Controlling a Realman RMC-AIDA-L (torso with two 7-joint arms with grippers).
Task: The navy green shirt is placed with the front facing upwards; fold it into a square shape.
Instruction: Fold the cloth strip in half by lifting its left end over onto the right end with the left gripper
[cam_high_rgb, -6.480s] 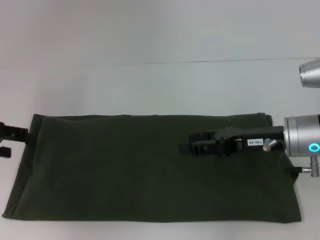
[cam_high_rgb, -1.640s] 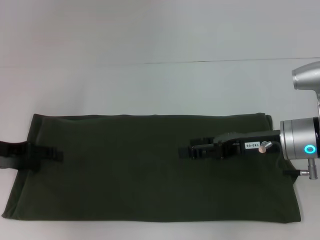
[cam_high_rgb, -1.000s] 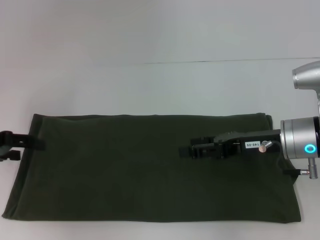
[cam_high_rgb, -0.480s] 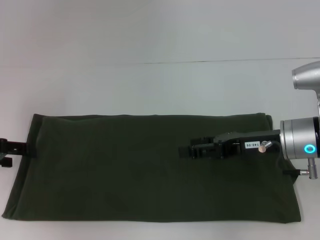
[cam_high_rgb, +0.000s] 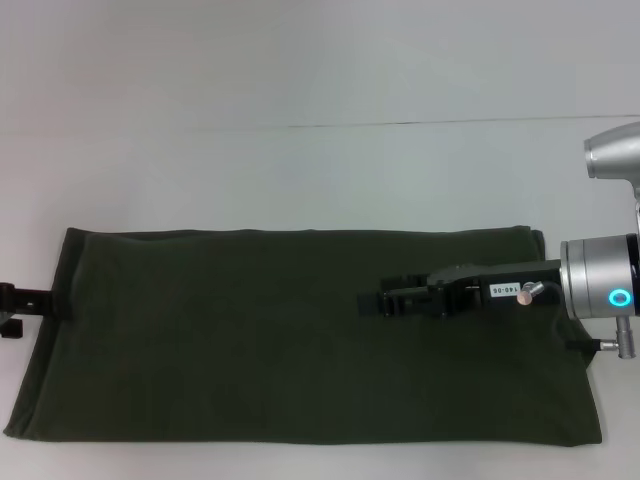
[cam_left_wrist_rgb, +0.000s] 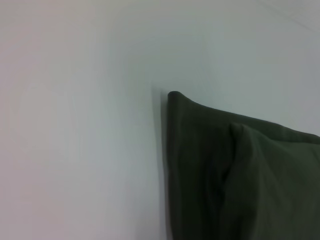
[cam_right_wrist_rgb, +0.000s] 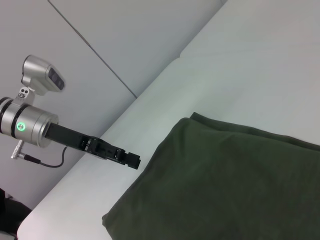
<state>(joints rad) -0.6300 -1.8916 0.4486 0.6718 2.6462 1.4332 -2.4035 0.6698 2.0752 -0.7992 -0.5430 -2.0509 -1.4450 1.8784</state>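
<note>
lying flat on the white tabletop (cam_high_rgb: 300, 170) as a long folded rectangle: the navy green shirt (cam_high_rgb: 250, 340), plain green side up, no lettering showing, long axis running left to right across the head view. hovering over the right part of the shirt: right gripper (cam_high_rgb: 368, 302), pointing toward the shirt's middle, black fingers looking pressed close together, pinching nothing. sitting at the shirt's left short edge, near the far corner: left gripper (cam_high_rgb: 45, 300), mostly cut off by the frame, dark tip reaching to the fabric border; touching or just beside, cannot tell, and open or closed cannot tell. showing in the left wrist view: one rounded shirt corner (cam_left_wrist_rgb: 220, 170) with a second layer lying on top, set back slightly from the edge, bare tabletop beside it. showing in the right wrist view: left gripper (cam_right_wrist_rgb: 131, 160) just beside the shirt's edge (cam_right_wrist_rgb: 225, 185), low over the tabletop, fingers looking close together but not clear enough to call.
</note>
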